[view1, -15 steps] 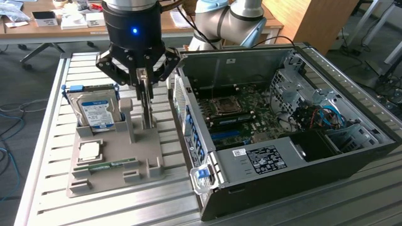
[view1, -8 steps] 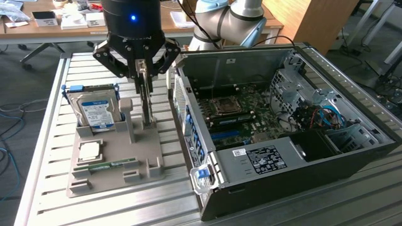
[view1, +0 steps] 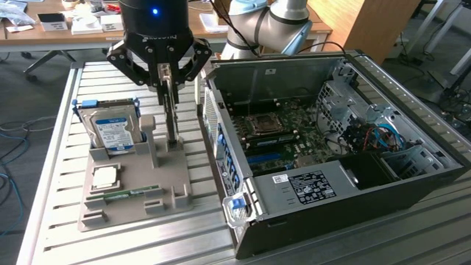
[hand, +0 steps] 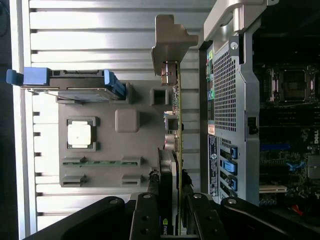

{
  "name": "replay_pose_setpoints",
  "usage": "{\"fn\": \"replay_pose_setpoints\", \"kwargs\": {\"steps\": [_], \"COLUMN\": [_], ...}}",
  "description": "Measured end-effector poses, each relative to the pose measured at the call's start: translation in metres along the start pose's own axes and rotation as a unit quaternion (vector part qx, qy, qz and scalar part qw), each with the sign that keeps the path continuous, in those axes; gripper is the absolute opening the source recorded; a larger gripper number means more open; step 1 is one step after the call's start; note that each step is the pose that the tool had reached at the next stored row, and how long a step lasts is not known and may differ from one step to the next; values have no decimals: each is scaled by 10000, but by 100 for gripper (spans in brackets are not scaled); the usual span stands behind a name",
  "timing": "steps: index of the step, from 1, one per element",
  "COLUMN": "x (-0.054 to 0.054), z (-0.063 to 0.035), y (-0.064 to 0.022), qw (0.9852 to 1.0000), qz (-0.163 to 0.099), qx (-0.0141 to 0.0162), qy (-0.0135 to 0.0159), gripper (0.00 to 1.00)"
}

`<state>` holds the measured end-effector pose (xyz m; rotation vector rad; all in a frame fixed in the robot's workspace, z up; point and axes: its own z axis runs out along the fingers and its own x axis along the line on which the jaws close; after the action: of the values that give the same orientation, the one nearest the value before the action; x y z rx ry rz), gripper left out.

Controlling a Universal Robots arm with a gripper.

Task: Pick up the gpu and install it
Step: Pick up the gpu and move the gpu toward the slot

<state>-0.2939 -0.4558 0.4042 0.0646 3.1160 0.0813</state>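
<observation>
Claw (view1: pixel 167 83) is clamped narrow on the gpu (view1: pixel 172 121), which stands on edge in the grey holder (view1: pixel 132 212) on the table (view1: pixel 59 182), beside the open case (view1: pixel 353 221). We'd worry that an off-centre grip tilts the card and it snags the holder.

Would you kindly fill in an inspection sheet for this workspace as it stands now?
Surface: slatted metal table carrying a grey parts holder.
Job's things: gpu upright, edge-on, its lower end at the holder; open computer case beside it, motherboard exposed.
Clutter: hard drive, processor chip and memory stick in the holder.
Claw: claw closed on the gpu's top edge.
Cables: blue and red wires inside the case; loose cables on the floor.
Surroundings: desk with small boxes behind; wooden panel.
</observation>
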Motion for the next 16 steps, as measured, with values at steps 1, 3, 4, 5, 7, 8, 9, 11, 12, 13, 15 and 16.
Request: {"fn": "replay_pose_setpoints", "kwargs": {"steps": [1, 3, 4, 5, 7, 8, 9, 11, 12, 13, 15, 16], "x": [0, -1, -1, -2, -2, -2, -2, -3, -3, -4, -4, -4], "z": [-14, -42, -53, -66, -90, -100, -109, -142, -152, -162, -179, -189], "y": [1, 2, 3, 3, 5, 5, 5, 7, 8, 8, 9, 10], "qw": [10000, 10000, 10000, 10000, 10000, 10000, 10000, 10000, 10000, 10000, 10000, 10000], "qz": [0, 0, 0, 0, 0, 0, 0, 0, 0, 0, 0, 0], "qx": [0, 0, 0, 0, 0, 0, 0, 0, 0, 0, 0, 0], "qy": [0, 0, 0, 0, 0, 0, 0, 0, 0, 0, 0, 0], "gripper": [27, 27, 27, 27, 27, 27, 27, 27, 27, 27, 27, 27]}}
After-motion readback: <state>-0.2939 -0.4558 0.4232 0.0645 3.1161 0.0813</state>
